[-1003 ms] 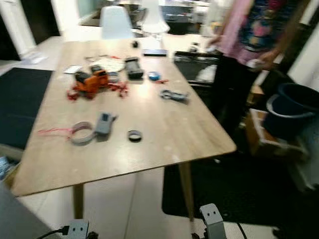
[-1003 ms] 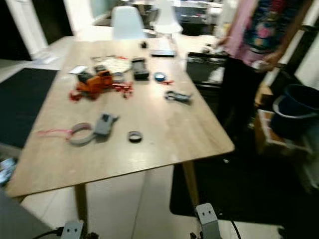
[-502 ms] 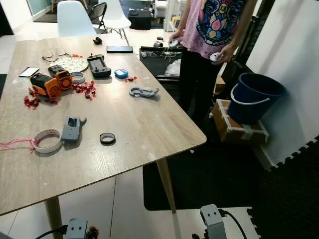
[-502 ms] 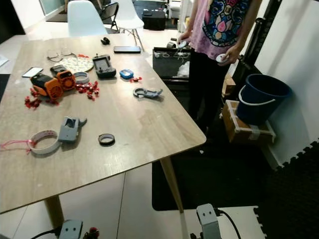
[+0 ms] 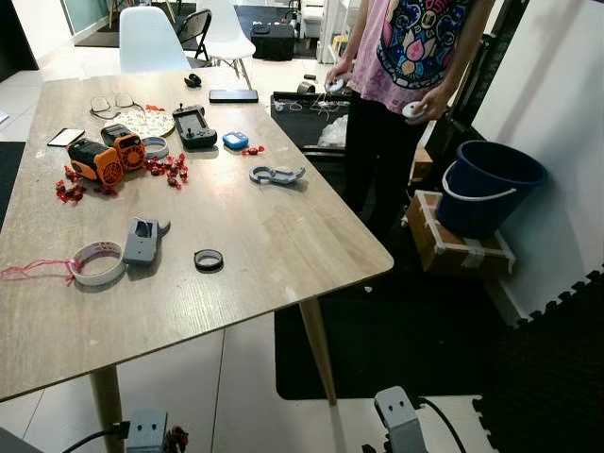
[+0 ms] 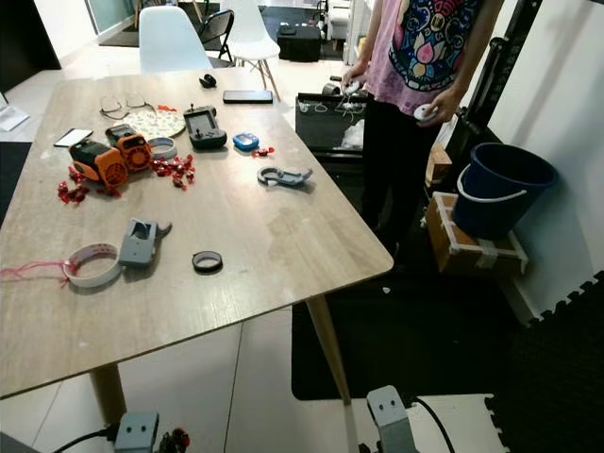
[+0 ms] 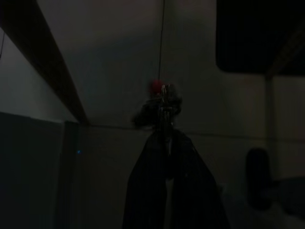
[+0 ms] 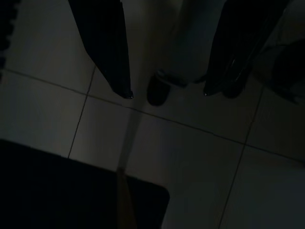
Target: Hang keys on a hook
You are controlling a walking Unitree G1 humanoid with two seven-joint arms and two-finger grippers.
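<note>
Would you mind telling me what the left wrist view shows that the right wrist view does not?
Left wrist view: the left gripper, its fingers pressed together on a small bunch of keys with a red piece on it. Right wrist view: the right gripper, fingers wide apart and holding nothing, above pale floor tiles and the edge of a dark mat. Shared: both pictures are very dark, and each looks along its own two black fingers.
</note>
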